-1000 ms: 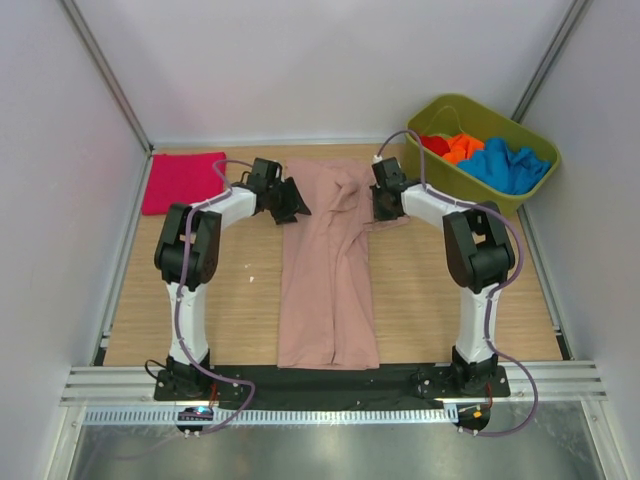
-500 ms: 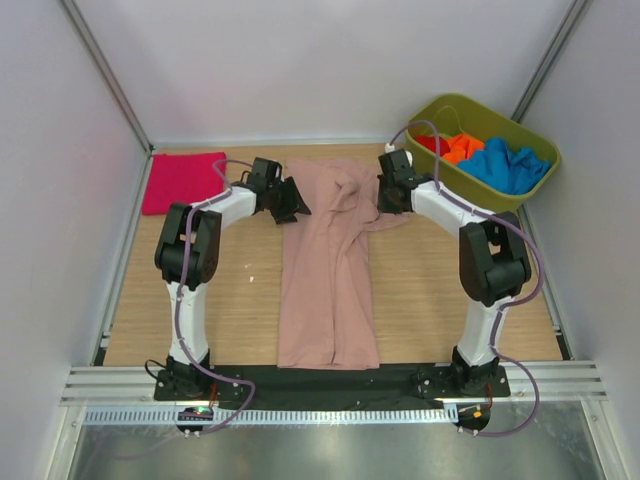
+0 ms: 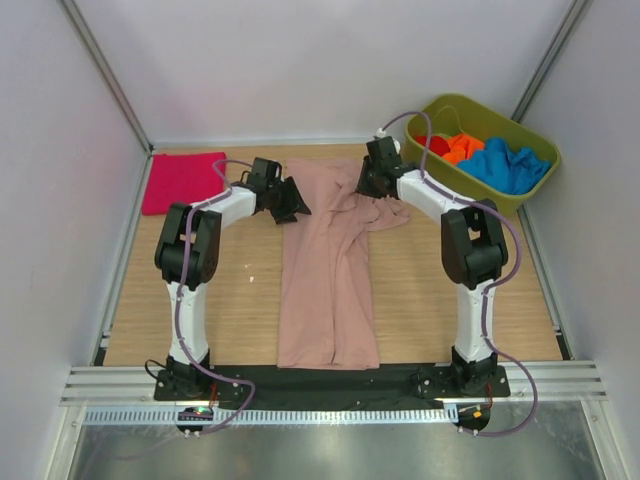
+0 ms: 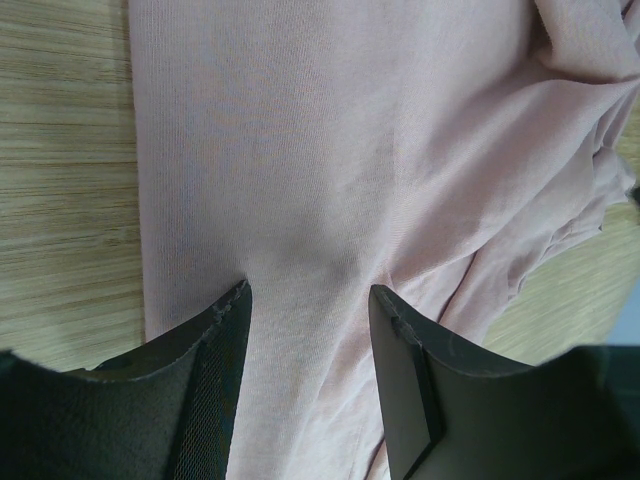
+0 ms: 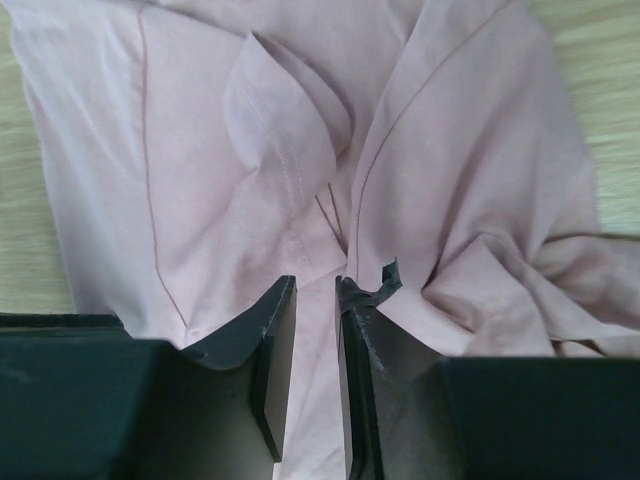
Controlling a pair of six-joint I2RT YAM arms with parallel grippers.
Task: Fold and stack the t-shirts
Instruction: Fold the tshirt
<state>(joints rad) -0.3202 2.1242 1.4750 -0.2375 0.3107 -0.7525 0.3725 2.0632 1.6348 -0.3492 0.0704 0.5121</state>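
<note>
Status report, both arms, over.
Left end effector open, low over pink t-shirt. Right end effector slightly open over its rumpled top. Shirt in a long strip, unstacked. Nothing blocking.

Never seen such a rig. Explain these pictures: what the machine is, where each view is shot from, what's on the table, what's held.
The machine is a robot: a left arm and a right arm bolted at the near edge of a table. The wide picture looks down from above and behind them. Each close-up comes from a camera on a wrist and shows that arm's black tool. A dusty-pink t-shirt lies folded into a long strip, its far end rumpled. A folded magenta t-shirt sits at the far left. The olive-green tub at far right holds a red t-shirt, an orange t-shirt and a blue t-shirt. The left tool stands open over the pink shirt near its left edge. The right tool is slightly open over the rumpled end. Neither visibly grips anything.
</note>
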